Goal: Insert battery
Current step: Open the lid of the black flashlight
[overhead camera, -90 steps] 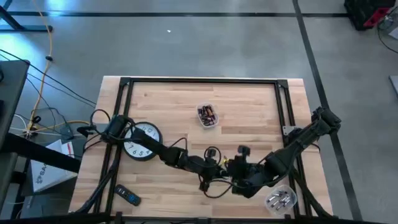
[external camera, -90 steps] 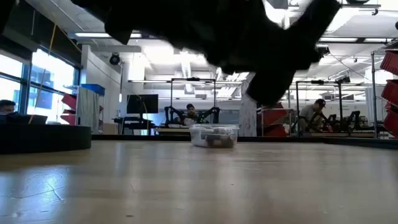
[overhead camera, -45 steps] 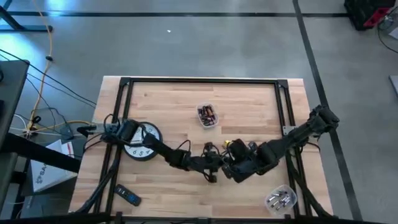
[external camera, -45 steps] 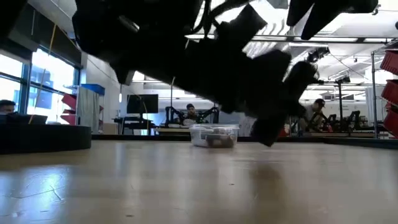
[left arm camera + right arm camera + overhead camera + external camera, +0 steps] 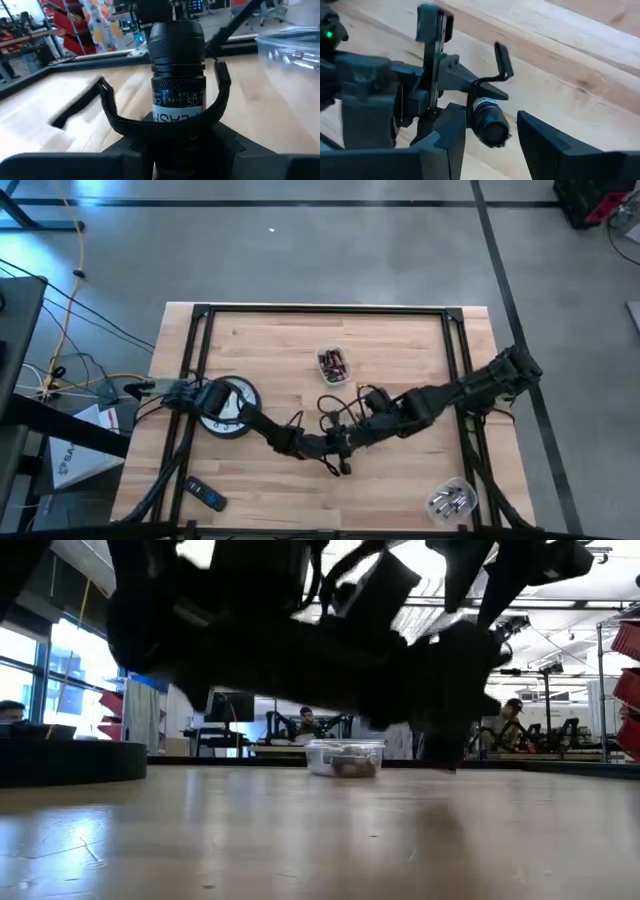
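Observation:
A black flashlight (image 5: 177, 65) with a white-lettered label and a black wrist strap (image 5: 107, 107) sticks out of my left gripper (image 5: 335, 442), which is shut on it above the table's middle. My right gripper (image 5: 358, 420) is open just beyond the flashlight's free end (image 5: 494, 132). Its two fingers (image 5: 451, 135) stand on either side of that end without touching it. Batteries lie in a small clear bowl (image 5: 334, 365) farther back on the table. My left gripper holds the flashlight by its rear part, below the label (image 5: 177, 117); the gripper's own body hides the place of contact. The flashlight points forward out of the fingers toward my right gripper, lifted clear of the table. Its strap (image 5: 338, 465) hangs slack.
A wall clock (image 5: 225, 407) lies at the table's left and a dark remote (image 5: 206, 495) near the front left corner. A second clear container (image 5: 448, 500) stands at the front right. A black frame (image 5: 325, 310) borders the table.
My right gripper has moved from beside my left gripper toward the table's far edge and a little left, ending in front of the flashlight's free end. My left gripper has stayed nearly in place with the flashlight.

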Action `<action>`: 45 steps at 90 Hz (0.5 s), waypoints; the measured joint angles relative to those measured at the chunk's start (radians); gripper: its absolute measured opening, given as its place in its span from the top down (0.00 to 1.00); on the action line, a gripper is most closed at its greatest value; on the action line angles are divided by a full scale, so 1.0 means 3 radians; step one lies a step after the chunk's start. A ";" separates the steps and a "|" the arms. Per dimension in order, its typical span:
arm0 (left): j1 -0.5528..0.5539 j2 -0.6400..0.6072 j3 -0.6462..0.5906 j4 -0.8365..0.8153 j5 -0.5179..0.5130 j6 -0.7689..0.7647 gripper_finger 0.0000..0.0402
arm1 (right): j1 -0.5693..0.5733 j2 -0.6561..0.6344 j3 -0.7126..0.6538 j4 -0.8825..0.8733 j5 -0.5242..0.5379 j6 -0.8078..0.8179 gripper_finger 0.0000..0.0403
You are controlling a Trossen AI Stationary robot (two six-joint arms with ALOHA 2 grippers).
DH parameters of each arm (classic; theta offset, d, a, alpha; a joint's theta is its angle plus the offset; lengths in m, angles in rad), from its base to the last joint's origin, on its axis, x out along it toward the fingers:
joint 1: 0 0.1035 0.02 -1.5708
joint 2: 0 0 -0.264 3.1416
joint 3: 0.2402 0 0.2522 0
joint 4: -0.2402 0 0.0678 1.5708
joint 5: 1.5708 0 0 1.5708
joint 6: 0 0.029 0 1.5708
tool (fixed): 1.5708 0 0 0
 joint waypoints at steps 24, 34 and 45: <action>0.0037 0.0011 0.0005 0.0077 -0.0103 -0.0114 0.76 | -0.0109 0.0076 -0.0003 -0.0003 -0.0355 -0.0039 0.64; 0.0034 0.0011 0.0005 0.0135 -0.0087 -0.0112 0.76 | -0.0136 0.0136 -0.0003 0.0008 -0.0456 -0.0084 0.64; 0.0010 0.0011 0.0005 0.0207 -0.0087 -0.0008 0.76 | -0.0167 0.0206 -0.0003 0.0027 -0.0508 -0.0118 0.64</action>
